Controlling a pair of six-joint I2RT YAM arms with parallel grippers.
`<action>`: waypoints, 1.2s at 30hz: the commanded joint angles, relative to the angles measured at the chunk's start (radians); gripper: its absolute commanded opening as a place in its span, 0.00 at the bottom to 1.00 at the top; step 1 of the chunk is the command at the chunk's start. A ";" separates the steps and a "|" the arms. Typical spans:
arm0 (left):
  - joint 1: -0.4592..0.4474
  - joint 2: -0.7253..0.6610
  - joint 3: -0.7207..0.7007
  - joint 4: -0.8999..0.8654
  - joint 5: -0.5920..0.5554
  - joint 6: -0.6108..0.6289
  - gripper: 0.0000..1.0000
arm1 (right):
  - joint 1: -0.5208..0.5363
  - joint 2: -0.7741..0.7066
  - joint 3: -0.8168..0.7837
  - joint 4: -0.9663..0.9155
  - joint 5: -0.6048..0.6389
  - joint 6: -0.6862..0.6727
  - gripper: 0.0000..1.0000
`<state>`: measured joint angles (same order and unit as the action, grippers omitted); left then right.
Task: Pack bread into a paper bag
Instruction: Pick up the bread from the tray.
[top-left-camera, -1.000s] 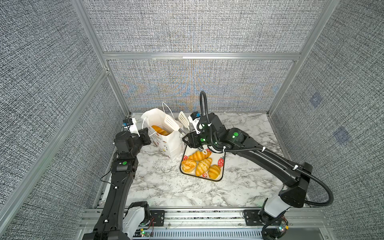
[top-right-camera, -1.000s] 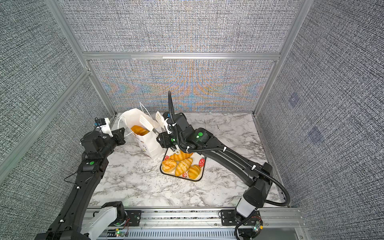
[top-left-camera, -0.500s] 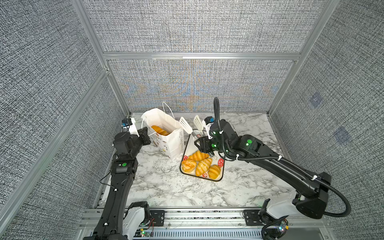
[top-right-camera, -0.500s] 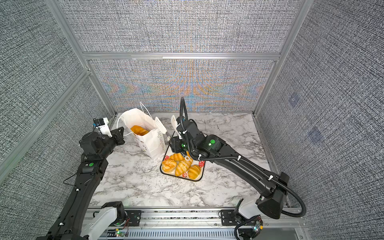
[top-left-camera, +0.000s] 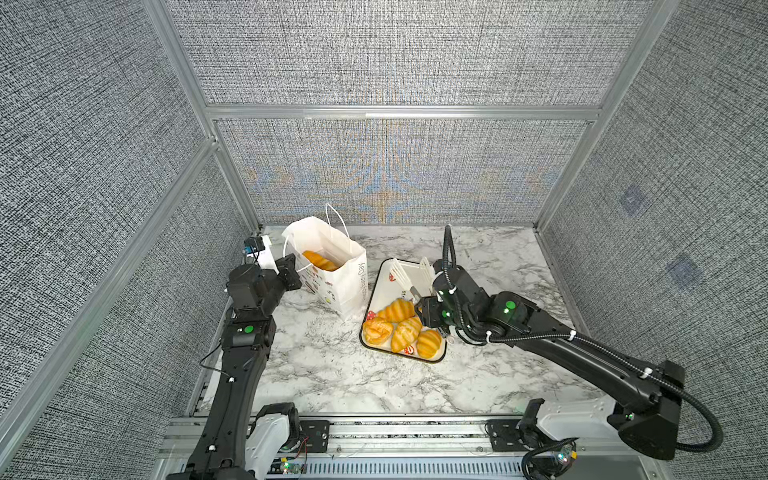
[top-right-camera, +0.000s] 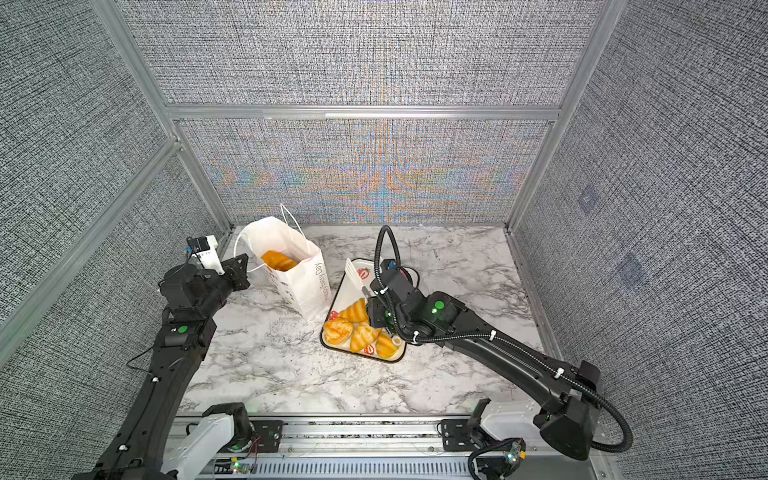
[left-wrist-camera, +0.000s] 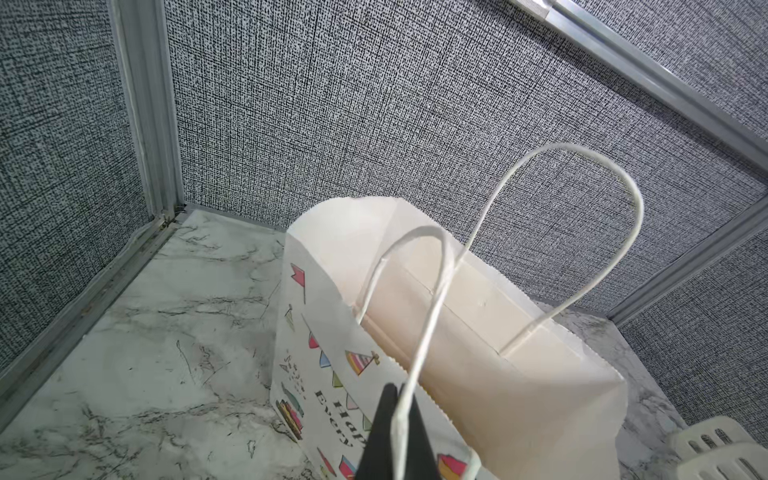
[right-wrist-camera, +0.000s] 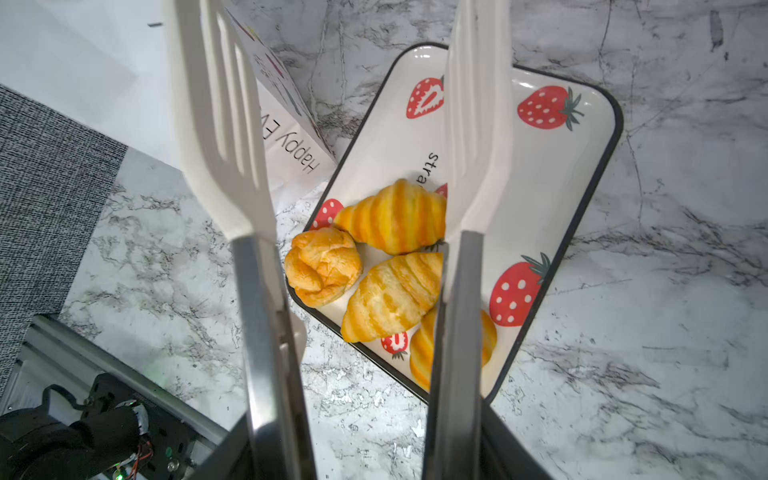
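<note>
The white paper bag (top-left-camera: 343, 286) (top-right-camera: 305, 282) stands open at the back left, with bread (top-left-camera: 319, 261) (top-right-camera: 277, 260) inside. My left gripper (top-left-camera: 293, 270) (left-wrist-camera: 398, 401) is shut on the bag's near cord handle (left-wrist-camera: 432, 311). Several golden striped bread pieces (top-left-camera: 398, 328) (right-wrist-camera: 390, 216) lie at the near end of the strawberry tray (top-left-camera: 384, 286) (right-wrist-camera: 540, 174). My right gripper (top-left-camera: 426, 307) (right-wrist-camera: 365, 449) is part open, holding white slotted tongs (top-left-camera: 409, 272) (right-wrist-camera: 220, 124). The tong blades stand apart above the tray's far end, with nothing between them.
The bag's side touches the tray's left rim in both top views. Grey fabric walls (top-left-camera: 374, 166) with metal posts close in the marble table (top-left-camera: 332, 374) on three sides. A metal rail (top-left-camera: 374, 432) runs along the front edge.
My right arm has swung the tongs rightward, away from the bag's mouth to above the tray. The left gripper and the bag have stayed put.
</note>
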<state>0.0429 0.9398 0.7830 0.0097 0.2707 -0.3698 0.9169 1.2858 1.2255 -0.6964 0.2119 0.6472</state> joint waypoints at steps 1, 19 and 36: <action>0.005 0.015 0.007 0.018 0.027 0.015 0.00 | -0.003 -0.012 -0.026 -0.006 0.011 0.035 0.58; 0.011 0.008 0.017 0.005 0.042 0.019 0.00 | -0.006 -0.084 -0.223 -0.081 -0.093 0.177 0.58; 0.011 0.017 0.017 0.007 0.044 0.020 0.00 | 0.044 -0.154 -0.343 -0.155 -0.149 0.259 0.59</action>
<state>0.0536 0.9562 0.7940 0.0051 0.3096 -0.3630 0.9501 1.1351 0.8841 -0.8375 0.0708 0.8719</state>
